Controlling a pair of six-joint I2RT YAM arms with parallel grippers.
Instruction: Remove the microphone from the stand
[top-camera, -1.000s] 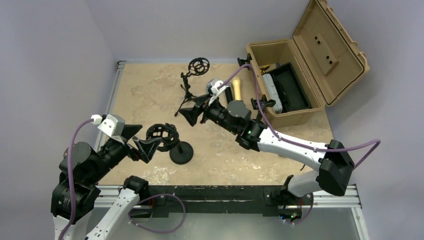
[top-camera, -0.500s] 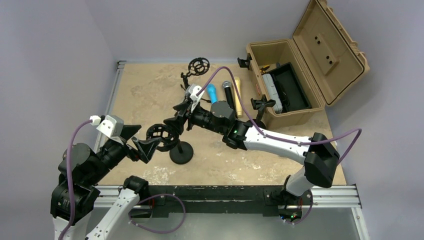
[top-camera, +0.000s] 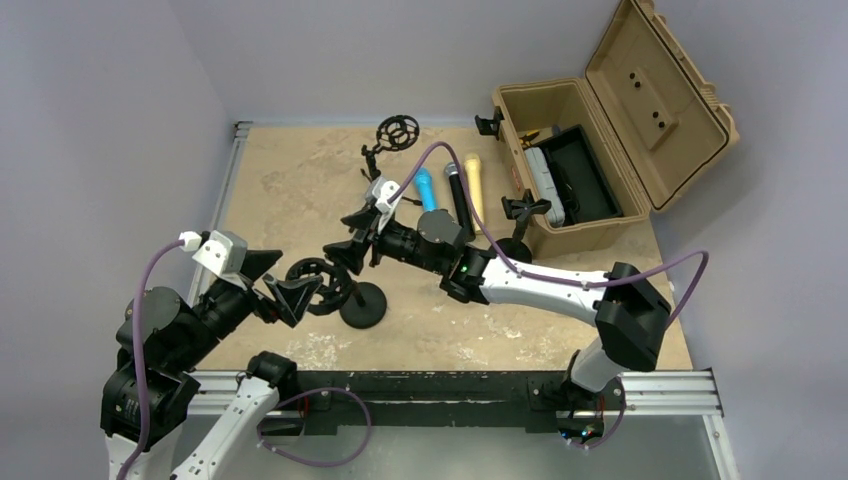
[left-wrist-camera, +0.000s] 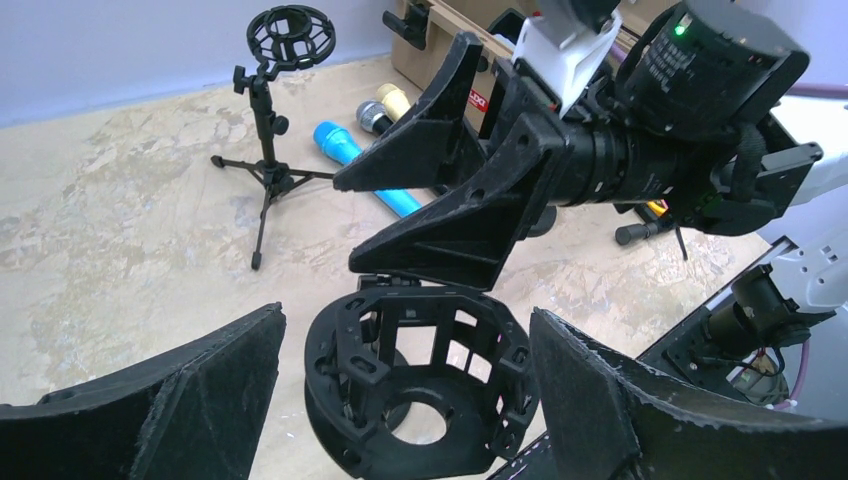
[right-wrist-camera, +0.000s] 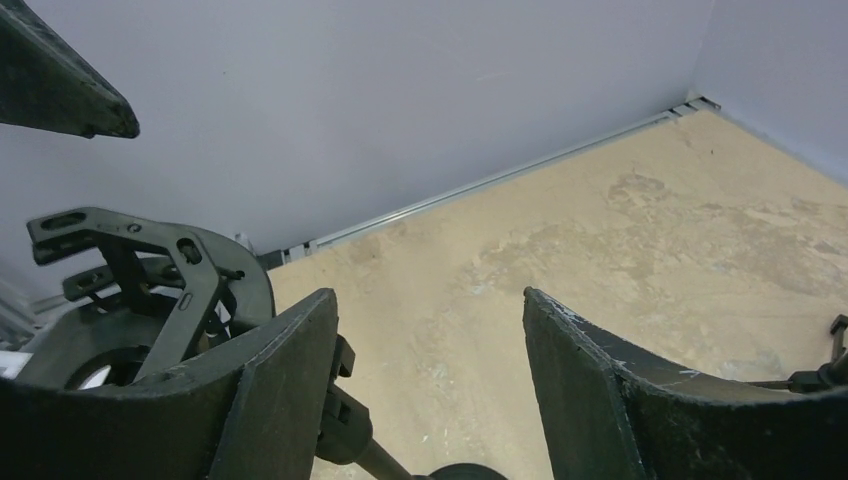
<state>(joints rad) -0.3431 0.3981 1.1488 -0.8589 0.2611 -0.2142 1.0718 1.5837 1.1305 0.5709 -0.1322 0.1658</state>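
Note:
A black round-base stand (top-camera: 362, 305) carries an empty ring shock mount (top-camera: 320, 283); no microphone sits in it. My left gripper (top-camera: 303, 281) is open, its fingers on either side of the mount (left-wrist-camera: 420, 385). My right gripper (top-camera: 340, 238) is open and empty, just behind and above the mount, with the mount at its left finger (right-wrist-camera: 150, 290). Three microphones lie on the table: blue (top-camera: 425, 188), black (top-camera: 457, 195) and gold (top-camera: 473, 185). The blue one also shows in the left wrist view (left-wrist-camera: 365, 165).
A tripod stand with a second empty shock mount (top-camera: 397, 132) stands at the back. An open tan case (top-camera: 570, 170) with gear inside sits at the back right. A small black clamp stand (top-camera: 520, 215) is by the case front.
My right gripper has swung left from over the microphones to just above the shock mount, uncovering the three microphones. The mount has dipped slightly left. My left gripper has stayed open around it.

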